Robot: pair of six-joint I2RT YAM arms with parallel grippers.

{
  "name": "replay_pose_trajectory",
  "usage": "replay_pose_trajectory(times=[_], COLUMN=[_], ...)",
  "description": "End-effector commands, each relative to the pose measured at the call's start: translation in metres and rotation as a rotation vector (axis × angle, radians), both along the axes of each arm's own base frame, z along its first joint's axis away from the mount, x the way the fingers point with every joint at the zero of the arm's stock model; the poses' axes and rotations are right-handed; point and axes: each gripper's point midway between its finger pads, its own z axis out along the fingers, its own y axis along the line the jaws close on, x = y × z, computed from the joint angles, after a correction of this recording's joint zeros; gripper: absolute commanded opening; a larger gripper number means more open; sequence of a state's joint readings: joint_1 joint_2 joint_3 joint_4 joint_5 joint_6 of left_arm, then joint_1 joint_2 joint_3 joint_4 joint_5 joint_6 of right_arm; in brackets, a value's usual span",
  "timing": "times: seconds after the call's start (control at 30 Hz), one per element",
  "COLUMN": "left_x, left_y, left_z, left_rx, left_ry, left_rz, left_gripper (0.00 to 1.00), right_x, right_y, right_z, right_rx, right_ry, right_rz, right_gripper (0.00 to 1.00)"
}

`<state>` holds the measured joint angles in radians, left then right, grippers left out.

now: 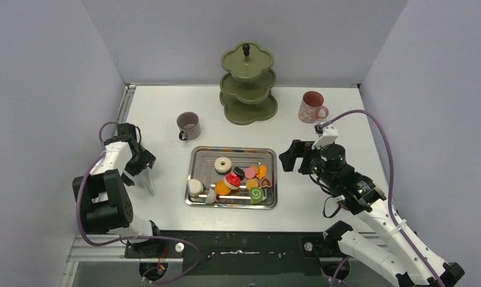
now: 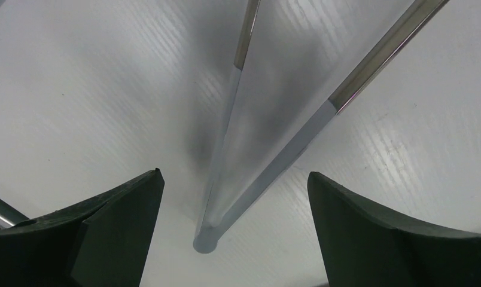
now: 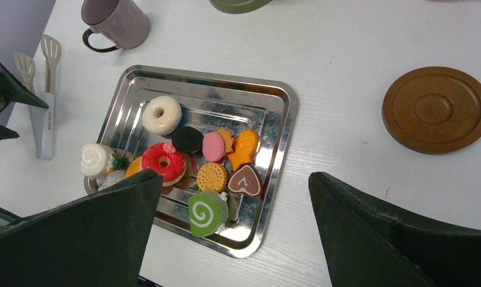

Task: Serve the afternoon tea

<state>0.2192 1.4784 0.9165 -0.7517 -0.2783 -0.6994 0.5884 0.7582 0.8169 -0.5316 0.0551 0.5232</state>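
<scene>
Colourful toy sweets point(image 3: 214, 146) lie heaped in a rectangular shiny steel tray point(image 3: 268, 119) mid-worktop point(image 1: 160, 107), before the olive-green three-tier stand point(image 1: 247, 84). Left pincer point(image 2: 235, 179) stands apart astride slim metal tongs point(image 2: 286, 155), not touching them; right pincer point(image 3: 235, 175) hovers wide apart beside the tray

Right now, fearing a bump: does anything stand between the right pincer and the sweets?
Nothing visible does. The right pincer hangs open beside the steel tray; only the tray's low rim lies before the sweets.
</scene>
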Motion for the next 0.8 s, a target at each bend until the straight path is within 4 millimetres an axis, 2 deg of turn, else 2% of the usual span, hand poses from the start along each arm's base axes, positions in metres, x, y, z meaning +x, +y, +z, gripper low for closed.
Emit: replay_pose_trajectory(times=[0.0,0.13,0.23,0.4,0.6,0.67,0.77], left_x=[0.033,0.051,0.062,0.076,0.101,0.104,0.097], left_y=[0.01,-0.003,-0.009,-0.019,-0.049,-0.052,-0.045], left_z=[0.006,-0.005,-0.012,-0.015,-0.015,-0.013,-0.013], left_rx=[0.021,-0.058,-0.075,-0.003,-0.007,0.008,0.01], left_ry=[-0.062,-0.091,-0.086,-0.036,-0.1,-0.093,-0.067], left_rz=[-0.003,-0.068,-0.096,-0.181,-0.29,-0.287,-0.215], left_gripper=[0.88,0.75,0.74,0.73,0.67,0.67,0.69], right_x=[0.006,0.005,0.005,0.004,0.005,0.005,0.005], right_y=[-0.002,-0.004,-0.005,-0.009,-0.013,-0.012,-0.012], right_z=[0.029,0.036,0.039,0.051,0.068,0.071,0.071], right_rx=[0.026,0.009,0.002,0.002,0.008,0.006,0.011], right_ry=[-0.113,-0.135,-0.152,-0.199,-0.274,-0.28,-0.274], right_rz=[0.004,0.012,0.019,0.01,0.007,0.011,0.008], right_gripper=[1.0,1.0,1.0,1.0,1.0,1.0,1.0])
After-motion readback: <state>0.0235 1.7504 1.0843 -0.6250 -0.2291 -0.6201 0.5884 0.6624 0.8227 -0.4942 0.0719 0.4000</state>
